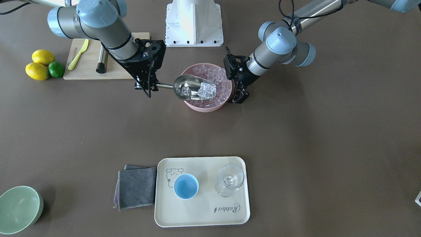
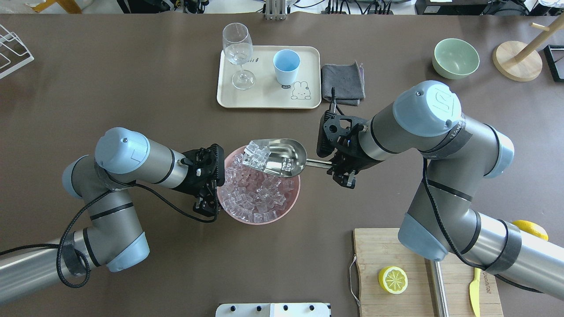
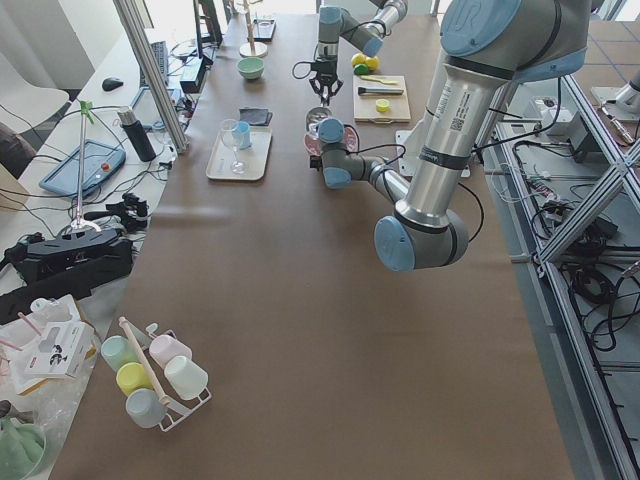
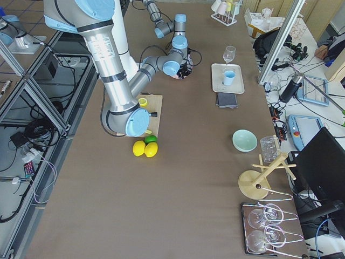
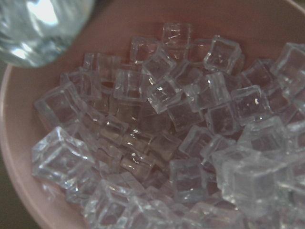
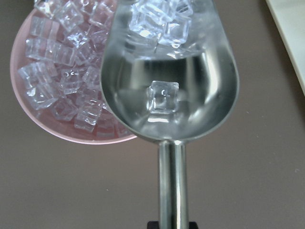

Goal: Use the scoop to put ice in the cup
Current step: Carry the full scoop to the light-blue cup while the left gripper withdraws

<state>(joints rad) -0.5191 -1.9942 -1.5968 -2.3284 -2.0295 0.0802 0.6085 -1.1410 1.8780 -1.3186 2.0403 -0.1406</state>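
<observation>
My right gripper (image 1: 146,87) (image 2: 337,165) is shut on the short handle of the steel scoop (image 1: 192,87) (image 2: 282,158). The scoop is held level over the pink bowl (image 1: 204,108) and carries several clear ice cubes (image 6: 162,24) near its tip, with one loose cube further back. More ice (image 5: 157,119) fills the bowl. My left gripper (image 1: 238,98) (image 2: 206,207) points down beside the bowl's rim; I cannot tell if it is open or shut. The light-blue cup (image 1: 186,186) (image 2: 285,65) stands empty on the cream tray (image 1: 210,214), far from both grippers.
A clear stemmed glass (image 1: 230,179) stands on the tray beside the cup. A grey cloth (image 1: 136,187) lies next to the tray. A pale green bowl (image 1: 18,209) sits at a far corner. A cutting board (image 1: 88,70) with a steel cylinder (image 1: 102,61), lemons (image 1: 41,64) and a lime lie near the right arm.
</observation>
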